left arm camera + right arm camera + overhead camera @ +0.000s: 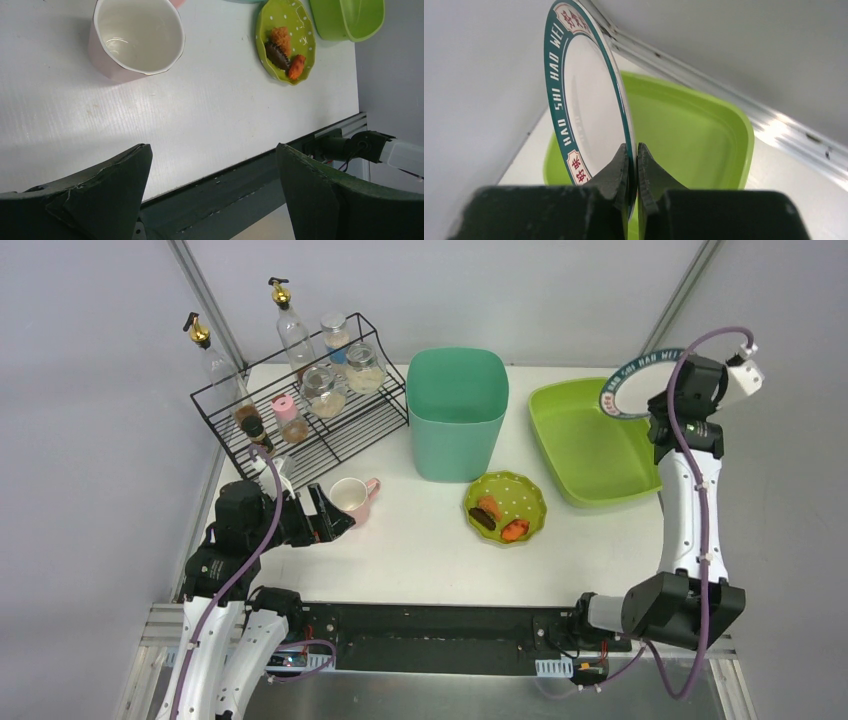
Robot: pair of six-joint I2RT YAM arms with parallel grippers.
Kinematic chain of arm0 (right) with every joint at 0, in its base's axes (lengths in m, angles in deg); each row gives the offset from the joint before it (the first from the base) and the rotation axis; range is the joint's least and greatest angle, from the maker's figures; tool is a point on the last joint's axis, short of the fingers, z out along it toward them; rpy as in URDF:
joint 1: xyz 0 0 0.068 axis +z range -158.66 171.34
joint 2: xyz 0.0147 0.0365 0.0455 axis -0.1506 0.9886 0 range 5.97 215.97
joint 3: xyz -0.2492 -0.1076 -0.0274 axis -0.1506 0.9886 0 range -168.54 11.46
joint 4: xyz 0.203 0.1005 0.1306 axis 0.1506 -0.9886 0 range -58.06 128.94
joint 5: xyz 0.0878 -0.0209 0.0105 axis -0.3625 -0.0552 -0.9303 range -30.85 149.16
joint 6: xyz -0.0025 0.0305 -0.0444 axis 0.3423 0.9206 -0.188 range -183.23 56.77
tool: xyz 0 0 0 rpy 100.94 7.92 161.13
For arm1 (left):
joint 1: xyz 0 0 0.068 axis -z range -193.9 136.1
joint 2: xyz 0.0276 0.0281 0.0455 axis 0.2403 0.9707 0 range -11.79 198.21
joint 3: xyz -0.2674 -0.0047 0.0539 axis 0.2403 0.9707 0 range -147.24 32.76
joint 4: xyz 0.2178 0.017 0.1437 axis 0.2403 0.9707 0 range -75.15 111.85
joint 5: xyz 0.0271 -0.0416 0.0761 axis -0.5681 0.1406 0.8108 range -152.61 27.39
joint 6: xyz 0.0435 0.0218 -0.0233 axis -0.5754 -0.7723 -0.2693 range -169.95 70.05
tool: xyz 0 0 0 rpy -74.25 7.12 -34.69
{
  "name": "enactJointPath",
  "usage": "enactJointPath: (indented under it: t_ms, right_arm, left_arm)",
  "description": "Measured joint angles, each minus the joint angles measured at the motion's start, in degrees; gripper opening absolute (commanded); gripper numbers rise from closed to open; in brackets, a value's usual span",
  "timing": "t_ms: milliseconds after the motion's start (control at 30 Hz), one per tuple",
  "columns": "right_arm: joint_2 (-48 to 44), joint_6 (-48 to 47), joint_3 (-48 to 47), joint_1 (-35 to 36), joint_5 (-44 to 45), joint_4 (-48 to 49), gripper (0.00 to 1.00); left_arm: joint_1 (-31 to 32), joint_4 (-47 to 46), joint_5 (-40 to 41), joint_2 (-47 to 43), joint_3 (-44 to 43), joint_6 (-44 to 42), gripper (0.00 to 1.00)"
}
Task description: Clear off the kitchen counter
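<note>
Left wrist view, top edge: pink mug [136,40] cut off. Right wrist view, lower centre: plate [589,110] lower rim hidden behind right hand [633,150].

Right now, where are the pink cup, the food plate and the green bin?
Cup [349,497]: top view, its white inside.
Food plate [517,490]: top view, bare dotted part.
Bin [455,445]: top view, front wall.

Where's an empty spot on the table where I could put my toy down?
The biggest bare patch of the kitchen counter is along the near edge, between the pink mug and the dotted green plate. Another lies right of that plate, in front of the lime tray. The back is crowded: wire rack, teal bin.
</note>
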Motion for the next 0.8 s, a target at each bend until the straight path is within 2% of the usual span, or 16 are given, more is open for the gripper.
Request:
enactJointPath:
  t_ms: [267, 467, 800]
  right_arm:
    - [2.43, 12.11, 12.7, -4.28, -8.28, 1.27, 0.0]
    - [5.4, 17.97, 19.61, -5.66, -11.63, 8.04, 0.0]
    - [14.45, 25.18, 24.61, -6.8, -16.52, 17.55, 0.0]
  left_arm:
    - [0.0, 0.0, 0.0, 0.04, 0.0, -0.02, 1.0]
    - [0.0, 0.0, 0.0, 0.04, 0.0, 0.0, 1.0]
    - [0.0, 0.0, 0.0, 0.04, 0.0, 0.0, 1.0]
